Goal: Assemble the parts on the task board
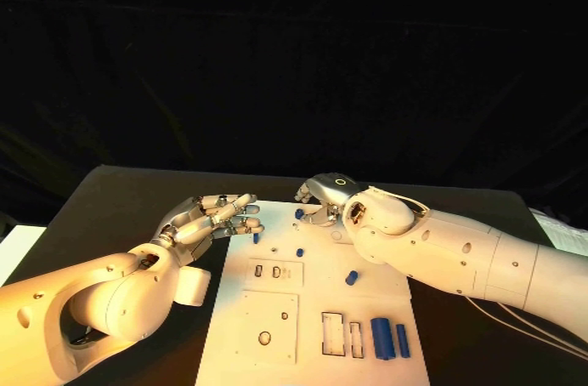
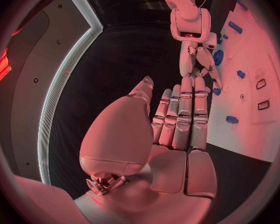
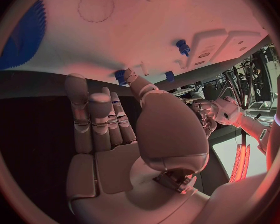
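Note:
The white task board (image 1: 321, 318) lies in the middle of the black table, and its pale surface (image 3: 146, 30) also shows in the right wrist view. Small blue parts (image 1: 299, 252) (image 1: 352, 277) lie on it, and two long blue ones (image 1: 381, 335) lie near its front right. My right hand (image 1: 325, 201) hovers over the board's far end, beside a blue part (image 1: 299, 213). Its fingers (image 3: 93, 114) are partly curled and the palm is empty. A blue toothed part (image 3: 25, 35) lies close by. My left hand (image 1: 215, 220) reaches over the board's left edge, its fingers (image 2: 180, 117) straight, holding nothing.
The board has rectangular slots (image 1: 332, 332) near its front and smaller ones (image 1: 260, 270) on its left side. Black table (image 1: 122, 207) surrounds it. A white sheet (image 1: 566, 233) lies at the table's right edge.

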Robot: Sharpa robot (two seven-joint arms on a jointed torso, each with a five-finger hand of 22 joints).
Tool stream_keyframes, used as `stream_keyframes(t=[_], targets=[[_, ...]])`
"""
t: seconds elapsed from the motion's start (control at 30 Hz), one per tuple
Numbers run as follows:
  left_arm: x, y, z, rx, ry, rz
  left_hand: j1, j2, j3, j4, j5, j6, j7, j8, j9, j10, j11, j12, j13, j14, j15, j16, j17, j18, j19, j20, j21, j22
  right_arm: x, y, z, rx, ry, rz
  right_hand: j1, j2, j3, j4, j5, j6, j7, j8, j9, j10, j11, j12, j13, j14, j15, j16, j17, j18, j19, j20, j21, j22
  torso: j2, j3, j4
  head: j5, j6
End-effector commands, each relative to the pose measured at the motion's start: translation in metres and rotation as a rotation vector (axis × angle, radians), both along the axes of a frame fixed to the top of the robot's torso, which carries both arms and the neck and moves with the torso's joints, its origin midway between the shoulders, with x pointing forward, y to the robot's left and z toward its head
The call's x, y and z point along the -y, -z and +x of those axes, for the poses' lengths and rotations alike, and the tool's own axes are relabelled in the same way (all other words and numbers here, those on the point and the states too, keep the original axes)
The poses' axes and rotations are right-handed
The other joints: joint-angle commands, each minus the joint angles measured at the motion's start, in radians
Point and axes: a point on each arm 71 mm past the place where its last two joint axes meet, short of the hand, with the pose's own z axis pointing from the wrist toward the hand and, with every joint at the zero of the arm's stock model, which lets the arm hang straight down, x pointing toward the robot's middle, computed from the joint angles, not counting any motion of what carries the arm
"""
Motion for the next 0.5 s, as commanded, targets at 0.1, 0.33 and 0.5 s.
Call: stream_keyframes(t=[0.1,0.33,0.5], targets=[[-0.001,-0.001,0.002,0.007,0.009,-0.008,0.0,0.009,0.002,-0.007,-0.002,0.0,0.005,-0.005,-0.001,-0.003,0.007,-0.007,-0.002,-0.001,0.008,-0.004,0.002,0.011,0.001,0.002,-0.005,-0.002,0.008,-0.008,-0.006,0.043,0.019,0.075,0.024,0.009,-0.019,0.014,0.008,0.022,-0.001,0.004,0.004,0.054,-0.005,0.024,0.005,0.01,-0.002,0.008,0.009,0.009,0.017,0.001,0.007,0.015,0.002,0.0056,-0.0057,-0.001,0.008],[-0.002,0.0,0.004,0.002,0.009,-0.006,0.0,0.009,0.002,-0.007,-0.002,-0.001,0.005,-0.005,-0.001,-0.004,0.007,-0.007,-0.002,-0.001,0.008,-0.005,0.002,0.011,0.001,0.002,-0.005,-0.002,0.056,-0.015,-0.019,-0.06,0.096,0.198,-0.002,-0.009,-0.041,0.054,0.072,0.033,-0.014,-0.001,0.002,0.299,-0.046,0.128,0.05,0.062,-0.034,0.187,0.241,-0.039,0.14,-0.03,0.194,0.308,-0.005,0.0152,-0.0196,0.001,0.012],[0.002,0.001,0.006,0.003,0.016,-0.01,0.0,0.009,0.002,-0.007,-0.002,0.0,0.005,-0.005,-0.001,-0.004,0.007,-0.008,-0.001,-0.001,0.008,-0.005,0.003,0.011,0.001,0.003,-0.005,-0.002,0.083,-0.011,-0.023,-0.171,0.164,0.224,-0.018,-0.039,-0.103,0.081,0.127,0.023,-0.041,0.003,0.003,0.464,-0.081,0.294,0.193,0.084,-0.063,0.306,0.4,-0.074,0.214,-0.06,0.322,0.512,-0.012,0.0267,-0.0368,0.001,0.016]])
